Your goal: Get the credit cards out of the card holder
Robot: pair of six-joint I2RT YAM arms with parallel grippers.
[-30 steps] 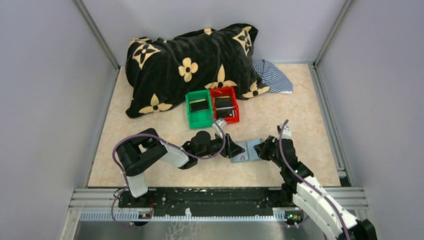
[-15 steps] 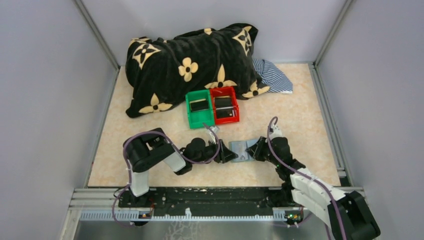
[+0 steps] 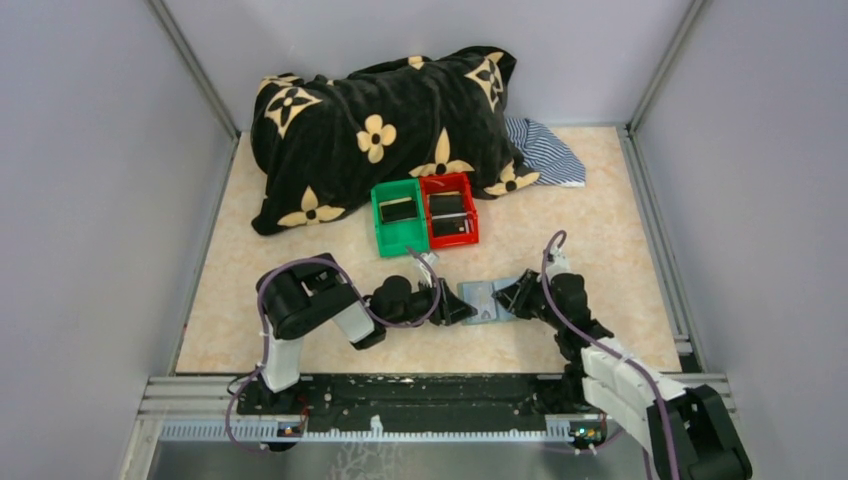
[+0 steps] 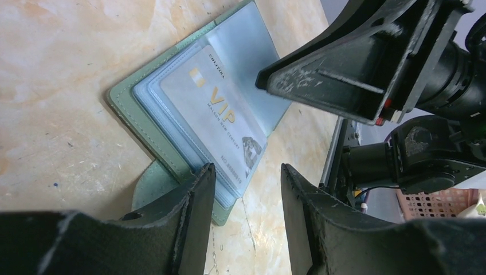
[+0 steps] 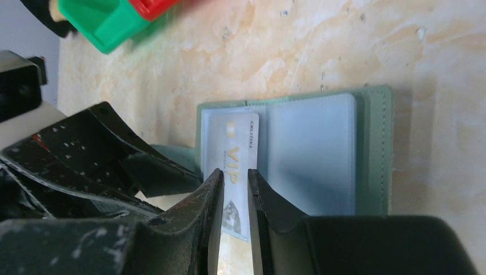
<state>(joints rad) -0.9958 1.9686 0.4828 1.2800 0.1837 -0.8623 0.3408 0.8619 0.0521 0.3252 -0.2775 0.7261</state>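
My right gripper [image 5: 235, 175] is narrowly parted, empty; the credit card [image 5: 240, 143] lies lengthwise dead ahead under its fingertips, maybe touching. My left gripper [image 4: 246, 172] is parted too.

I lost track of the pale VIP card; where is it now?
In the right wrist view the VIP card lies on the open card holder's panel nearer the left tool, with the right tool over it.

Credit card [image 5: 239, 152] partly behind right fingers [image 5: 189, 223]; red bin [image 5: 153, 6] blurred, cropped.
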